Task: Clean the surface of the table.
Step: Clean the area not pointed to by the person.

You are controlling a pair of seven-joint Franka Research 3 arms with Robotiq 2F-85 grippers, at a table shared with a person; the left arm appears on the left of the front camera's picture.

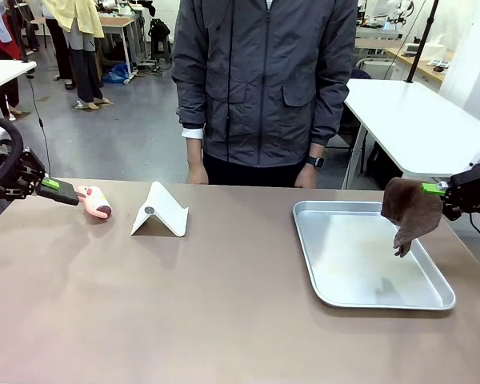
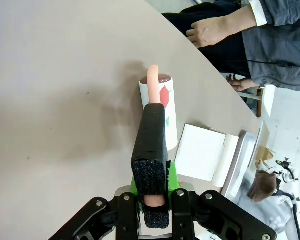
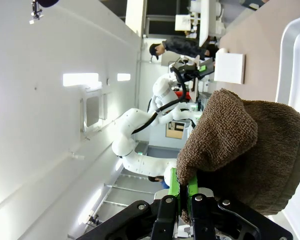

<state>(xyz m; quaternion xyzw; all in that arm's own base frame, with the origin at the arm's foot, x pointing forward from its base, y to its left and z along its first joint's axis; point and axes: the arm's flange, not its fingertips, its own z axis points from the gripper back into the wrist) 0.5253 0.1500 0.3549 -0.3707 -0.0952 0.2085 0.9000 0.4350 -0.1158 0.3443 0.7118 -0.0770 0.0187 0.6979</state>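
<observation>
- Front view: my left tool (image 1: 64, 192) was clamped on the pink handle of a roller (image 1: 97, 202) at the left edge of the brown desk (image 1: 224, 304). I could not tell whether the roller touched the top.
- A white folded stand (image 1: 160, 210) sat just right of the roller, and a metal tray (image 1: 360, 268) lay on the desk's right part.
- My right tool (image 1: 434, 190) was clamped on a brown cloth (image 1: 412, 210) that hung over the tray's right rim.
- A person (image 1: 264, 80) stood at the far side.
- Left wrist view: my left tool (image 2: 154, 112) was closed on the roller (image 2: 171, 120), with the desk (image 2: 65, 100) beneath and the stand (image 2: 202, 152) beyond.
- Right wrist view: my right tool (image 3: 182, 182) pinched the cloth (image 3: 240, 145) between its green pads, beside the tray (image 3: 290, 55).
</observation>
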